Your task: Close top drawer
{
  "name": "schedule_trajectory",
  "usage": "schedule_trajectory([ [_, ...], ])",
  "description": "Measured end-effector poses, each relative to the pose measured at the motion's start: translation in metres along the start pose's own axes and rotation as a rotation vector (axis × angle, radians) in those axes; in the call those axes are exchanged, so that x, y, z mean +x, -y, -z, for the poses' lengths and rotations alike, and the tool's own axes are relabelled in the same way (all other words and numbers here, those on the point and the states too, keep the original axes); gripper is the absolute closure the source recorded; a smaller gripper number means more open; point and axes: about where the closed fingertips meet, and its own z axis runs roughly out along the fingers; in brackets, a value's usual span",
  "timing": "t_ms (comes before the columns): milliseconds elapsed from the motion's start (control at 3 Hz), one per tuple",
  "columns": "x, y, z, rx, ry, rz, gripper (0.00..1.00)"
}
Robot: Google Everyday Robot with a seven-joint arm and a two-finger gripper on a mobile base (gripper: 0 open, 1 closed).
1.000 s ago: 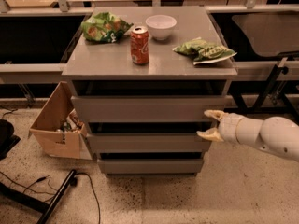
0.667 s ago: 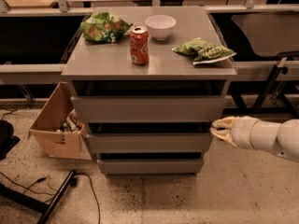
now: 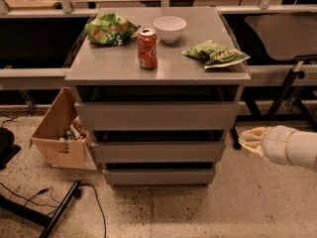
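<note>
The top drawer (image 3: 156,115) is the wide grey flat front just under the cabinet top (image 3: 114,66), with a dark gap above it. None of its inside shows. Two narrower grey drawer fronts (image 3: 158,151) lie below it. My gripper (image 3: 249,139), with yellowish tips on a white arm, is at the right, clear of the cabinet. It is level with the second drawer front and touches nothing.
On the cabinet top stand a red soda can (image 3: 147,48), a white bowl (image 3: 169,29) and two green chip bags (image 3: 110,29) (image 3: 216,53). An open cardboard box (image 3: 58,133) sits on the floor at left, with cables (image 3: 59,209) beside it. Table legs (image 3: 285,90) stand at right.
My gripper has drawn back to the right, from the right end of the drawer fronts to a spot clear of the cabinet. The drawers look unchanged.
</note>
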Motion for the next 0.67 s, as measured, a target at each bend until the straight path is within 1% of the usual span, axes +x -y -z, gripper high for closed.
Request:
schedule_trajectory([
  [333, 0.0000, 0.0000, 0.0005, 0.000, -0.001, 0.000, 1.00],
  [667, 0.0000, 0.0000, 0.0004, 0.000, 0.000, 0.000, 0.84],
])
